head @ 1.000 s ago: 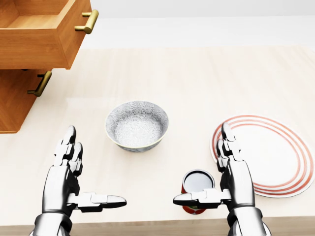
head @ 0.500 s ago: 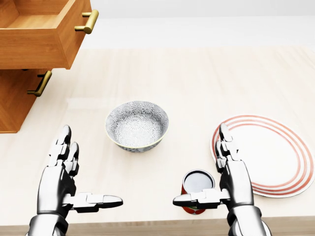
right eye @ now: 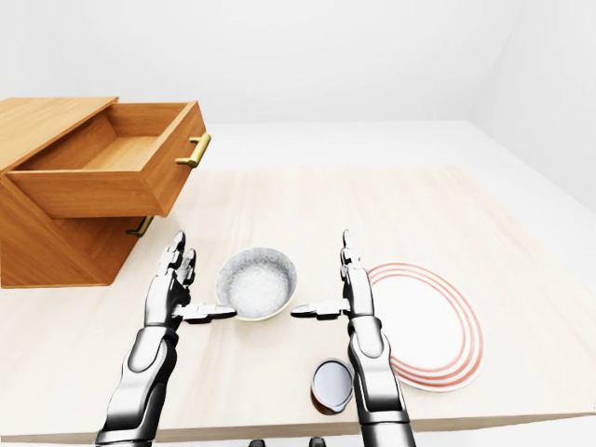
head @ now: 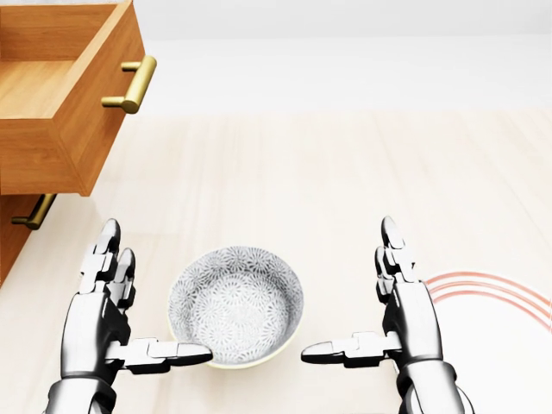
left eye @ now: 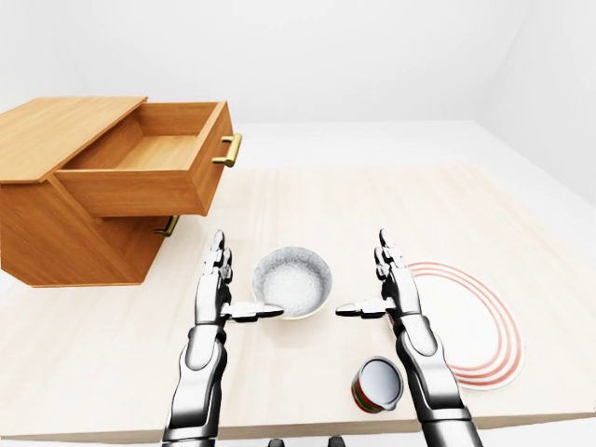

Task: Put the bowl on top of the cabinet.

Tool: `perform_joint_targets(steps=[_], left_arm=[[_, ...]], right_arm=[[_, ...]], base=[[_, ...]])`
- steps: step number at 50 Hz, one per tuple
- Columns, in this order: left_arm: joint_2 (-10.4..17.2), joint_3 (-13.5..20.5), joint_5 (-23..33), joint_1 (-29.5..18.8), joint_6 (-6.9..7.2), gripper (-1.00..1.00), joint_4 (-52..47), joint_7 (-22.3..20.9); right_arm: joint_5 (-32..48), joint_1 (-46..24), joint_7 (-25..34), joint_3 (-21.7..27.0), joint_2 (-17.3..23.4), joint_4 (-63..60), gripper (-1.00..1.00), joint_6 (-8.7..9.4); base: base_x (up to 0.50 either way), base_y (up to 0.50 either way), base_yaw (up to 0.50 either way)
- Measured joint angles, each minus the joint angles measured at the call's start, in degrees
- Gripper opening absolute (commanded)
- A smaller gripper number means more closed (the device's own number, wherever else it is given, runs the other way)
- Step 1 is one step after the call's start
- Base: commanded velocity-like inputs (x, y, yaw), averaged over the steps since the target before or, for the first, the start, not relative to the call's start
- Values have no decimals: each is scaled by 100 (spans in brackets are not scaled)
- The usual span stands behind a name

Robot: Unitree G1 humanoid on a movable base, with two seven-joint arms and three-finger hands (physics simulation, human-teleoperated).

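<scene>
Patterned grey bowl (head: 235, 306) sits upright on the light wood counter (head: 328, 172), at the bottom centre of the head view, empty inside. Left robot hand (head: 112, 321) is just left of the bowl, fingers apart and straight, thumb pointing inward with its tip at the bowl's rim; cannot tell if it touches. Right robot hand (head: 392, 319) is to the right of the bowl, also spread flat, thumb pointing toward the bowl with a gap between. Neither hand grips anything.

Wooden cabinet (left eye: 65, 200) stands on the counter at left in the left-eye view, its flat top bare, top drawer (left eye: 154, 168) pulled out with a brass handle (left eye: 229, 150); a second brass handle (left eye: 169, 226) shows below. Red-ringed white plate (left eye: 470, 321) lies right of the right hand. Red cup (left eye: 377, 385) is near the counter's bottom edge, beside the right forearm.
</scene>
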State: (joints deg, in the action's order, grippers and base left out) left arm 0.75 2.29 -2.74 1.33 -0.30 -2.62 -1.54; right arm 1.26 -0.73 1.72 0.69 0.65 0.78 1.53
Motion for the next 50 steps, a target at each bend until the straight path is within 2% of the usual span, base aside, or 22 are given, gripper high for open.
perform_joint_targets(steps=[12,29,38,50], left_arm=[[5,10,-3,-25,-47,100,41,-7],[32,14,137,23,-140,100,-59,-4],[46,-18,428,77,-116,100,-418,31],[14,-200,1088,216,-463,100,-806,207]], right_arm=[[-1,-21,-13,11,2,7,100,-41],[1,-5,-51,24,4,59,100,-189],[-15,22,-54,42,10,38,100,-224],[-8,-3,-80,54,13,102,100,-266]], base=[[50,0,0],[0,0,0],[0,0,0],[0,0,0]])
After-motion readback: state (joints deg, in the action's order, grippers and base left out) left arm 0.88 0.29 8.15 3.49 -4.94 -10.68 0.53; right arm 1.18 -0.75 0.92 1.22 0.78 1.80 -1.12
